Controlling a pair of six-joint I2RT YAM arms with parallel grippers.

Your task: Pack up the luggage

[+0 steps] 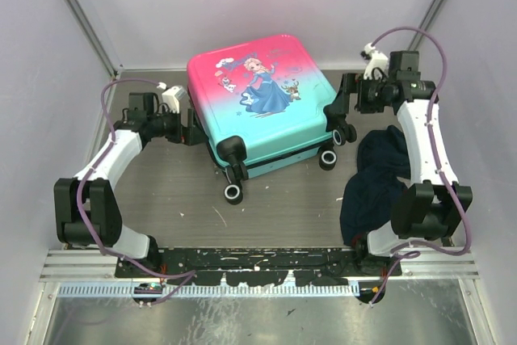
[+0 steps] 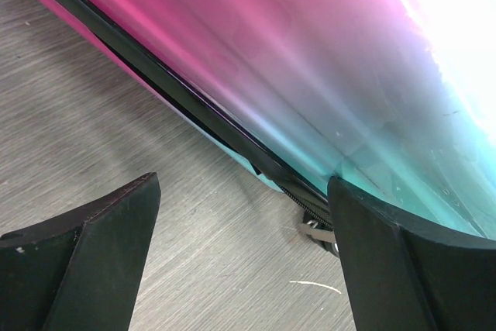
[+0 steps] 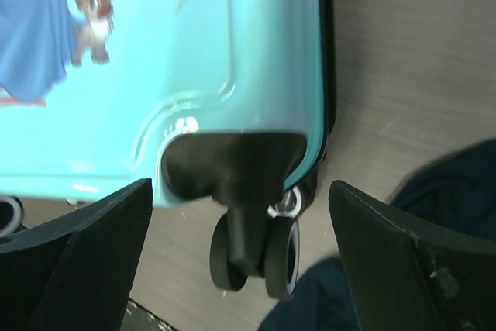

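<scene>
The luggage (image 1: 258,103), a small pink-to-turquoise hard-shell suitcase with a princess print, lies closed on the table, black wheels toward me. My left gripper (image 1: 196,129) is open at its left side; in the left wrist view (image 2: 242,257) the black zipper seam (image 2: 194,106) and a metal zipper pull (image 2: 319,232) lie just inside the right finger. My right gripper (image 1: 341,111) is open at the suitcase's right corner; in the right wrist view (image 3: 240,257) a black double wheel (image 3: 256,249) hangs between the fingers.
A dark navy cloth heap (image 1: 373,179) lies on the table right of the suitcase, by the right arm; its edge shows in the right wrist view (image 3: 457,191). White enclosure walls stand on three sides. A metal rail (image 1: 258,268) runs along the near edge.
</scene>
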